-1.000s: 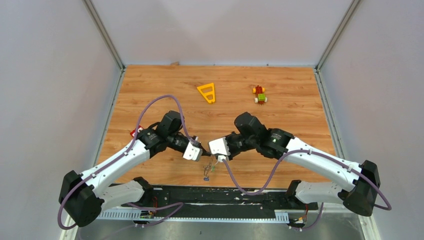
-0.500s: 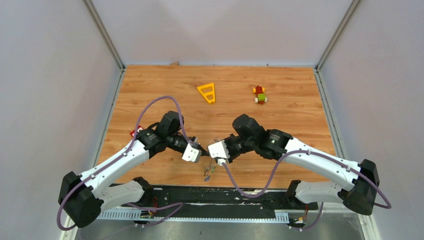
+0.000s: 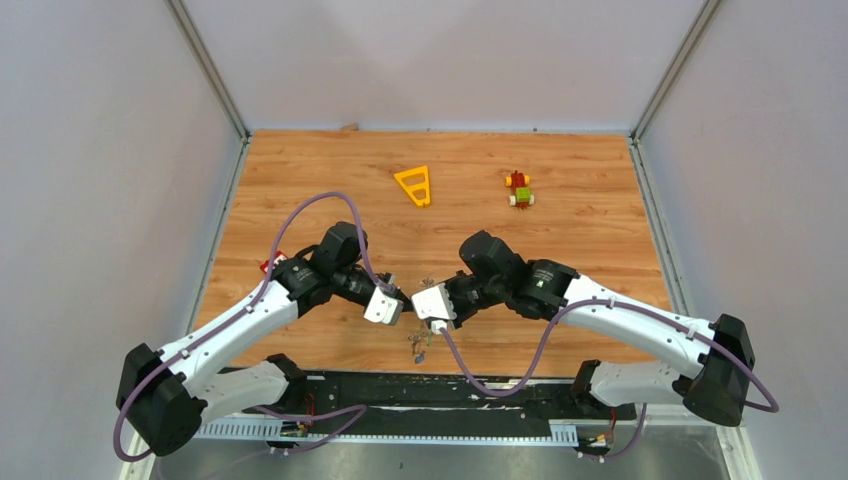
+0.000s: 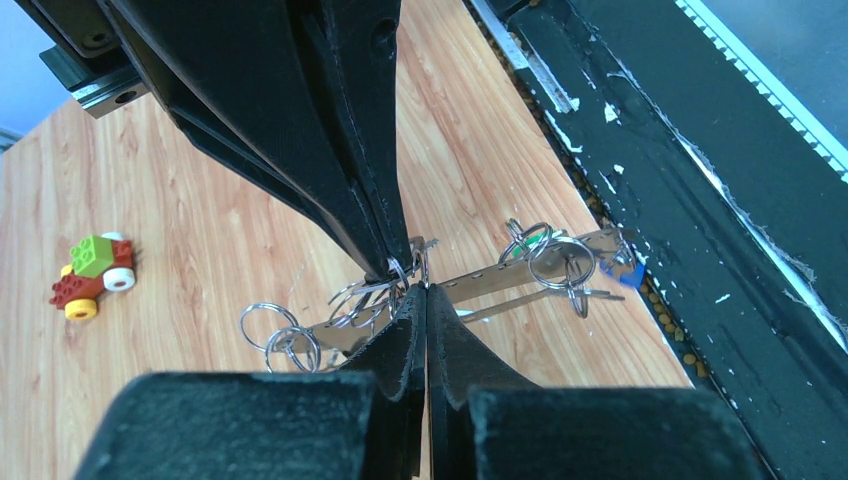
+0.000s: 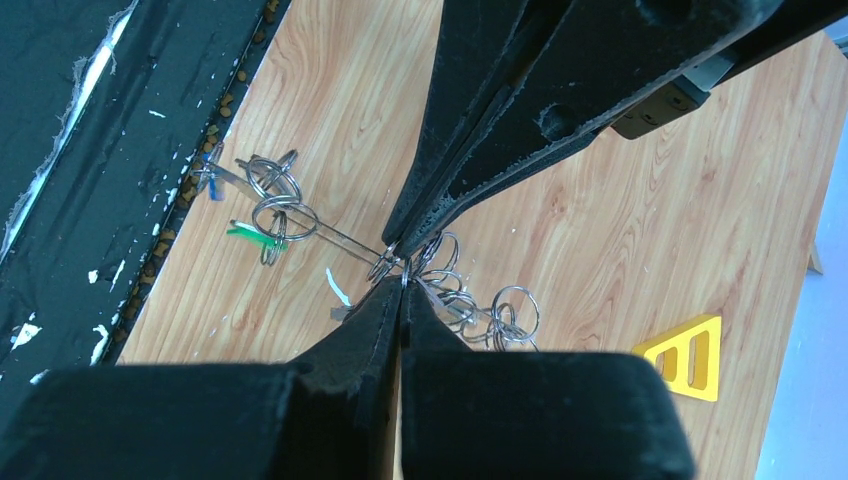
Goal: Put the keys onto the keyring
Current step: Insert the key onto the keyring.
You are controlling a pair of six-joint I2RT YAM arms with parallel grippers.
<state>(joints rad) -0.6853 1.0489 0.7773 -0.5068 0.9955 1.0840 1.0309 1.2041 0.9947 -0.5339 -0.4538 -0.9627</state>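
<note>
There were two arms, one keyring, one yellow triangle frame (image 3: 414,186) and one toy block figure (image 3: 519,189). The left claw (image 4: 425,292) and the right claw (image 5: 401,282) were both clenched, tip to tip, on the middle of the keyring (image 4: 490,278). Whether they nipped its bar or a small ring there could not be told.

The keyring hung between them above the near part of the table (image 3: 560,260), with the keys (image 4: 626,272) at the end toward the black strip (image 4: 640,150) along the table's near edge. One blue tag and one green tag showed. The small split rings sat in two clusters, too tangled to count.

From above, the keyring's ends showed on both sides of the claws. The wrist views showed the rings and tags, the left one also the toy and the right one the triangle.

The far half of the table lay bare wood apart from the triangle and toy, which were well apart from the claws. Grey walls closed three sides.
</note>
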